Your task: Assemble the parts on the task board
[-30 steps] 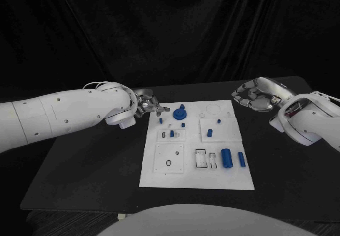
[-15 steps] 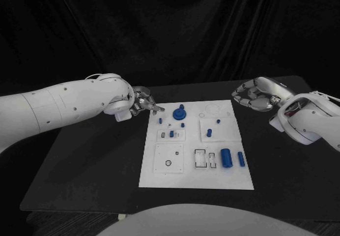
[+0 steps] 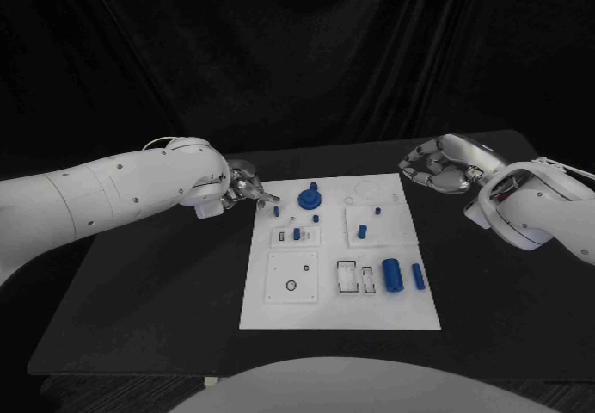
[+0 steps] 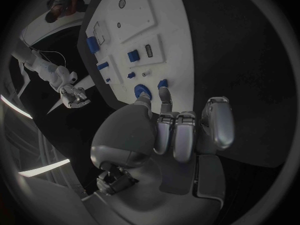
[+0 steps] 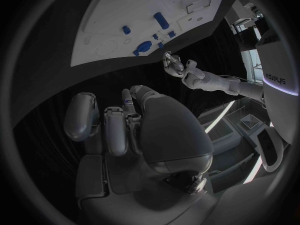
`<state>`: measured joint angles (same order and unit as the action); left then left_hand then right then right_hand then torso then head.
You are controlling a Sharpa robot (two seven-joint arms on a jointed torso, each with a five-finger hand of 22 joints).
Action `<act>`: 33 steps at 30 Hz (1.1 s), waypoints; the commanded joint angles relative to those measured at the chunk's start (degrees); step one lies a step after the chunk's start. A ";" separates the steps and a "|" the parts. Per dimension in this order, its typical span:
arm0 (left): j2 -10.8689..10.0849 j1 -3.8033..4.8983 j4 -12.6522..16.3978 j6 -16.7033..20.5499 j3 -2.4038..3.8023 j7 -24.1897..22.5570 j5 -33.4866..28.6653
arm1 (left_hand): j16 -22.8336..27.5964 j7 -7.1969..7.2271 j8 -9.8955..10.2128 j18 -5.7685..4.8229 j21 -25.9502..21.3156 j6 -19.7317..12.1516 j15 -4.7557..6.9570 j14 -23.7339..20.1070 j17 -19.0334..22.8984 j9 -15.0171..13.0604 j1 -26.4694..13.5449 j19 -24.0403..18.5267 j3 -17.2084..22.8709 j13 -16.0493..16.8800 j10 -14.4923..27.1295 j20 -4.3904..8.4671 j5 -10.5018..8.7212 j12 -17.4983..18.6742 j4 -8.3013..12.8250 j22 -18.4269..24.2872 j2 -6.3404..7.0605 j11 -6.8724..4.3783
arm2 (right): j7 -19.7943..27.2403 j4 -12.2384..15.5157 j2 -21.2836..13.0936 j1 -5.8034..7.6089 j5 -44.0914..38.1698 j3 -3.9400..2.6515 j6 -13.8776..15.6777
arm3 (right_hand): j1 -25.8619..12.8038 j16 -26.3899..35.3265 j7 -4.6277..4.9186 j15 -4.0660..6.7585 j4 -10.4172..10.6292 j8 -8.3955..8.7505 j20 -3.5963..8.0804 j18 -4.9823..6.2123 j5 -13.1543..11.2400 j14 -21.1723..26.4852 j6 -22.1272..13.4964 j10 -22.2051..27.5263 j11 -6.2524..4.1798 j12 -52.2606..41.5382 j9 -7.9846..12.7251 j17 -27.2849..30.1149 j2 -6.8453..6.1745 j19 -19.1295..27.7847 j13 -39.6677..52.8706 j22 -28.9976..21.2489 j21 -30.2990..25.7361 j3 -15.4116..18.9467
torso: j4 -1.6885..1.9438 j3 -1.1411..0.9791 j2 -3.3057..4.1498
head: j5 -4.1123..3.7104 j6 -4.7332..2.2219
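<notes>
The task board (image 3: 341, 297) is laid flat in the middle of the black table (image 3: 149, 292), with its long side running away from the robot. The left hand (image 3: 244, 188) is held at the board's far left corner, just beside a small blue peg (image 3: 275, 209). Its fingers (image 4: 177, 135) are curled close together, and nothing can be seen in them, though the fingertips are partly hidden, so an empty hand is only likely. The right hand (image 3: 437, 168) is held above the table by the far right corner, curled in with nothing in it.

The small peg is probably the part to be picked next. It should be pinched gently by its sides and lifted straight up, so the round blue knob (image 3: 308, 200) beside it is not bumped. The big blue cylinder (image 3: 393, 275) lies on its side near the right edge, its long way pointing along the board's long side.
</notes>
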<state>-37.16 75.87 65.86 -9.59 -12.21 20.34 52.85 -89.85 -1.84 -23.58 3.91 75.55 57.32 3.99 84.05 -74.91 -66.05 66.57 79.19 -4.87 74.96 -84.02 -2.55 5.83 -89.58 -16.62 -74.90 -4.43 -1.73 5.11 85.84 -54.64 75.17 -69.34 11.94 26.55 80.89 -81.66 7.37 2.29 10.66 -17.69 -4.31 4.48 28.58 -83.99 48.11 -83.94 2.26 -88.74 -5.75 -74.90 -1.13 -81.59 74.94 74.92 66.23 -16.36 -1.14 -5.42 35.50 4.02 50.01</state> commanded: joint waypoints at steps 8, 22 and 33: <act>1.09 -0.89 -1.10 0.44 0.05 -0.07 2.16 | -0.15 -0.59 1.55 -0.27 -0.28 -1.47 -0.54 5.95 -15.09 0.22 -3.88 -0.16 -2.33 14.32 -5.19 -0.43 -2.51 0.50 -0.05 -10.23 -0.75 0.62 | -0.36 0.07 -0.25 -0.19 -0.08 -0.04 -0.29 | 0.16 0.21 -0.04 -0.48 -0.08 -0.18 0.04 0.54 0.28 -2.99 0.37 -3.60 0.17 0.34 -0.10 -0.98 0.16 0.33 10.99 8.05 -0.15 -0.16 | 0.03 -0.11 -0.12 | 0.52 -0.01; 2.45 -1.87 -3.17 0.22 0.06 -0.76 2.66 | -0.15 -0.83 2.41 -0.12 -0.90 -1.72 -0.77 5.95 -15.09 0.53 -5.59 -0.70 -3.39 13.93 -4.75 -0.64 -2.64 1.01 0.03 -10.03 -1.47 0.86 | -0.46 -0.11 0.05 -0.23 -0.08 -0.04 -0.62 | 0.16 0.21 -0.04 -0.48 -0.08 -0.18 0.04 0.54 0.28 -2.99 0.37 -3.60 0.17 0.34 -0.10 -0.98 0.16 0.33 10.99 8.05 -0.15 -0.16 | -0.04 -0.12 -0.07 | 0.87 -0.01; 3.63 -2.05 -4.07 -0.58 0.06 -1.12 2.68 | -0.15 -1.10 4.14 0.01 -1.49 -2.02 -1.06 5.95 -15.09 1.35 -3.00 -1.26 -2.88 13.57 -4.30 -0.96 -0.15 1.51 0.61 -9.86 -2.15 1.15 | -0.51 -0.15 0.23 -0.23 -0.08 -0.04 -0.77 | 0.16 0.21 -0.04 -0.48 -0.08 -0.18 0.04 0.54 0.28 -2.99 0.37 -3.60 0.17 0.34 -0.10 -0.98 0.16 0.33 10.99 8.05 -0.15 -0.16 | -0.06 -0.15 -0.08 | 0.82 -0.01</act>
<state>-33.72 73.94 61.88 -9.44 -12.20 20.38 55.20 -89.85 -2.97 -19.60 3.93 74.42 55.57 3.34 83.86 -74.91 -64.75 63.11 78.24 -7.72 74.96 -84.00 -3.48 5.56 -88.25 -16.19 -74.90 -6.65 -0.92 5.11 85.67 -54.41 75.07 -69.34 11.95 26.09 80.89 -81.68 7.37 2.29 10.66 -17.69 -4.31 4.48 28.58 -83.99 48.11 -83.94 2.26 -88.74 -5.75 -74.90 -1.13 -81.59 74.92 74.90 66.24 -16.36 -1.19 -5.57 35.44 4.87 50.01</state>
